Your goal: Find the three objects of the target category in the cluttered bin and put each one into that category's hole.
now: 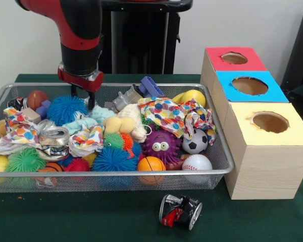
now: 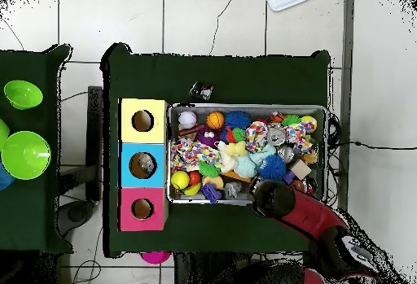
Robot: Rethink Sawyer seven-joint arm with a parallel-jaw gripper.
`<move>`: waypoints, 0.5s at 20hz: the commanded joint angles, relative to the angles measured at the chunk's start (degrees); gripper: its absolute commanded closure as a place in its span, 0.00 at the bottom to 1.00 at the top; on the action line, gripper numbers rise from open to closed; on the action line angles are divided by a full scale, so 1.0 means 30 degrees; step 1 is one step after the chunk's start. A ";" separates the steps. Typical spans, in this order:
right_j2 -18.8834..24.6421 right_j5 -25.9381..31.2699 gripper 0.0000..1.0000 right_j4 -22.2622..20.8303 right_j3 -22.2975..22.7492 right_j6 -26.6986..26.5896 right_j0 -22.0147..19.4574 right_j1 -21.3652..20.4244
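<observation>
Wire bin (image 1: 219, 151): claw (image 1: 86, 98) over toys; three box holes; one can (image 1: 180, 212) outside.

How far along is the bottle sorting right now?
Done: nothing evident; the red-topped hole looks empty. In hand: the tool hangs over the wire bin by a blue spiky ball, carrying nothing visible. Left: one see-through bottle lies among the toys; probably all three remain.

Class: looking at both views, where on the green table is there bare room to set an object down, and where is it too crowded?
Bare green cloth lies in front of the wire bin, left and right of the crushed can, and behind the bin beside the red-topped box. The bin itself is packed with toys; the pincer hangs over its back left part.
</observation>
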 commanded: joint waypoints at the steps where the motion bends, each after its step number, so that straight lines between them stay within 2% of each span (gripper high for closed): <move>1: 0.1994 0.1430 1.00 -0.0720 0.0220 0.0985 -0.0189 0.1804; 10: 0.2403 0.3887 1.00 -0.0225 0.1390 0.0821 -0.0193 -0.0404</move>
